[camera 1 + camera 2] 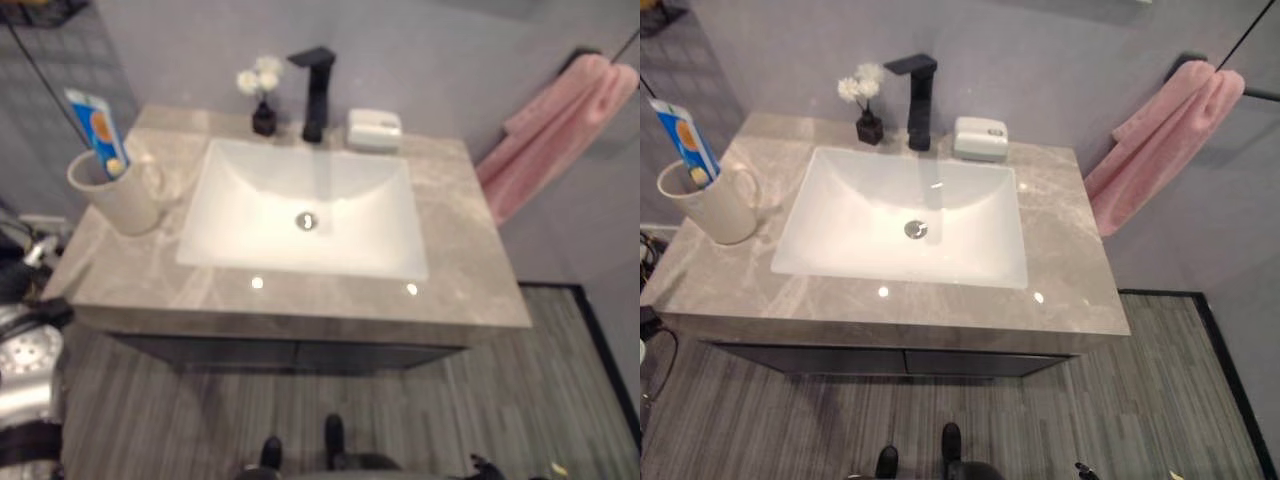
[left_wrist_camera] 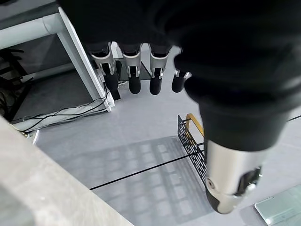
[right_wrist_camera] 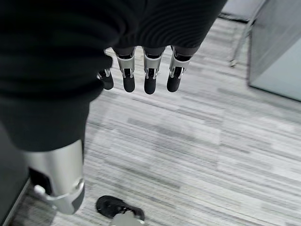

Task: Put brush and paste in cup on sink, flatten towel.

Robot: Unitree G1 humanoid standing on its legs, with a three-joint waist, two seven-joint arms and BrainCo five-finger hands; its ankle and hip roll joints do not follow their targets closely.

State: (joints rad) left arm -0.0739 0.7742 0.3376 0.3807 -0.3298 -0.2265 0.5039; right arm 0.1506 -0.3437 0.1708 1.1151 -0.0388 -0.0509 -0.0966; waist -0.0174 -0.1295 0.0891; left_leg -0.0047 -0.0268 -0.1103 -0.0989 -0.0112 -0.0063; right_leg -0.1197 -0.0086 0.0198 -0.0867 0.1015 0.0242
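Note:
A cream cup (image 1: 118, 192) stands on the grey countertop (image 1: 460, 260) left of the basin. A blue and orange toothpaste tube (image 1: 96, 126) stands upright in the cup; I cannot tell whether a brush is in there too. A pink towel (image 1: 1160, 140) hangs bunched and creased from a dark bar on the wall at the right. My left hand (image 2: 134, 75) hangs low beside the counter's edge, fingers straight and holding nothing. My right hand (image 3: 149, 77) hangs over the wood floor, fingers straight and empty.
A white basin (image 1: 305, 205) is sunk in the counter, with a black faucet (image 1: 316, 90) behind it. A small dark vase of white flowers (image 1: 262, 95) and a white soap box (image 1: 373, 129) flank the faucet. A black wire rack (image 2: 193, 150) hangs on the wall at the left.

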